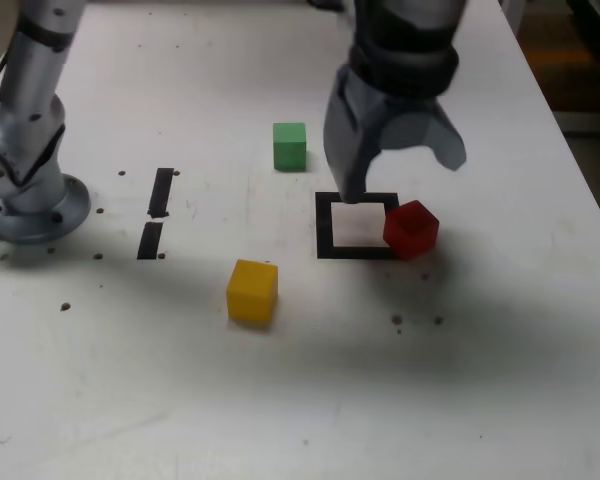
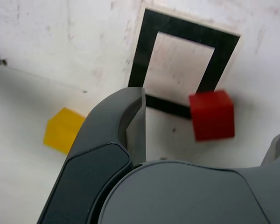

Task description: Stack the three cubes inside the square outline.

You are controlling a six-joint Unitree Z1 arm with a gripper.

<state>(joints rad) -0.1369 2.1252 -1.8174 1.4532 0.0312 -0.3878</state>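
grey two-fingered gripper (image 1: 400,175) hovers above black tape square outline (image 1: 325,225) on white table (image 1: 500,380), jaws spread wide, holding nothing. small red cube (image 1: 412,228) sits on outline's right edge in exterior view, seemingly half outside. likely step: seat red cube first; next move needs a regrasp or a nudge toward the white centre. yellow cube (image 1: 253,290) lies near-left; green cube (image 1: 290,146), far of outline, shows only in exterior view. wrist view shows red cube (image 2: 212,115) overlapping a tape corner.

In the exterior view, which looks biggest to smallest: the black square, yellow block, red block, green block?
1. Square outline, widest.
2. Yellow cube and red cube, about alike.
3. Green cube, smallest-looking, but it lies farthest from the camera, so this may be distance only.
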